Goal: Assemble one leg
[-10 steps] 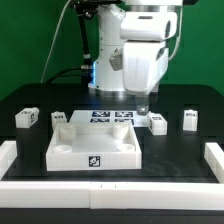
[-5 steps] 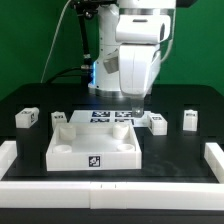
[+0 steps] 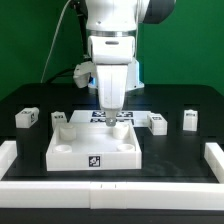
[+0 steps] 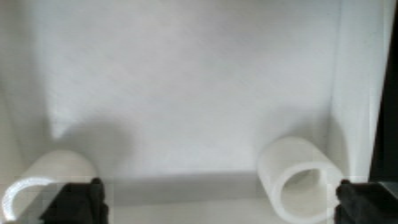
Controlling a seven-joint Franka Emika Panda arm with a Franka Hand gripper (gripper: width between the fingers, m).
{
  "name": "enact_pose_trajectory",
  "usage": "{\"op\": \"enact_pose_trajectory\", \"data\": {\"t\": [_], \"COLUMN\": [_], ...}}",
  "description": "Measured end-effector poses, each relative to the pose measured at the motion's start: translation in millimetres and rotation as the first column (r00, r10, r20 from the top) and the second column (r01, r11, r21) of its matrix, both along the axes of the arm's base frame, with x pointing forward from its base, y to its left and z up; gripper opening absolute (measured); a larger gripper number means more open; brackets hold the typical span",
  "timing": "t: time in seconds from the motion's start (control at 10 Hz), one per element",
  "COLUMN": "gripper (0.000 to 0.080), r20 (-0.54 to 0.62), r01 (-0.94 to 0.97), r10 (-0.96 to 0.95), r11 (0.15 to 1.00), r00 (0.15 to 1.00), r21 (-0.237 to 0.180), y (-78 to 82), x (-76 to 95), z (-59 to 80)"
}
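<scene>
Leg [image 3: 157,122] unfitted; the whole job looks still ahead. On the black worktop [image 3: 30,100], the white tray [image 3: 95,150] lies under the hand [image 3: 110,118], visible sockets [image 4: 299,178] empty. That leg stands loose away from the hand, whose fingers [image 4: 75,200] are spread, holding nothing.

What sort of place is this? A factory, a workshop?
Most likely a robotics research lab, not a factory. A white robot arm reaches over a black table, a plain green backdrop hangs behind, and the small white leg and other loose parts carry printed black-and-white marker tags.
</scene>
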State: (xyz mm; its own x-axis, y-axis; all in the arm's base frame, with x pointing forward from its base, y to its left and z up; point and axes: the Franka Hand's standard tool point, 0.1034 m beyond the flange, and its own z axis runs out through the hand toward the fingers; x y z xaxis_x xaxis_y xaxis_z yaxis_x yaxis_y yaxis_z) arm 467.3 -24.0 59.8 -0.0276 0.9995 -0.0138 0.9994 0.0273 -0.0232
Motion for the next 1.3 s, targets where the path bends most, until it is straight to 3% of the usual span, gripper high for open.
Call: {"op": "enact_pose_trajectory", "data": {"t": [0.3,0.6,0.8,0.9,1.2,1.3], "gripper": [0.0650,0.0650,0.0650,0.0650,0.0650,0.0531], "r20": [-0.002,-0.035,-0.047,-0.052,-0.043,-0.045], "r01": [-0.005,-0.006,0.005,0.012,0.008,0.010], "r10": [0.005,0.006,-0.004,-0.010,-0.007,-0.009], "r11": [1.000,1.000,1.000,0.999,1.000,1.000], "r00": [1.000,0.999,0.999,0.999,0.999,0.999], "r21": [0.001,0.015,0.026,0.031,0.029,0.029], "y": [-1.3,-10.7,-15.9,-17.2,-15.0,-15.4], "x": [-2.3,-50.1,-61.4,-64.2,-58.0,-58.8], "z": [-1.4,-24.6,-41.7,-49.2,-48.2,-48.9]}}
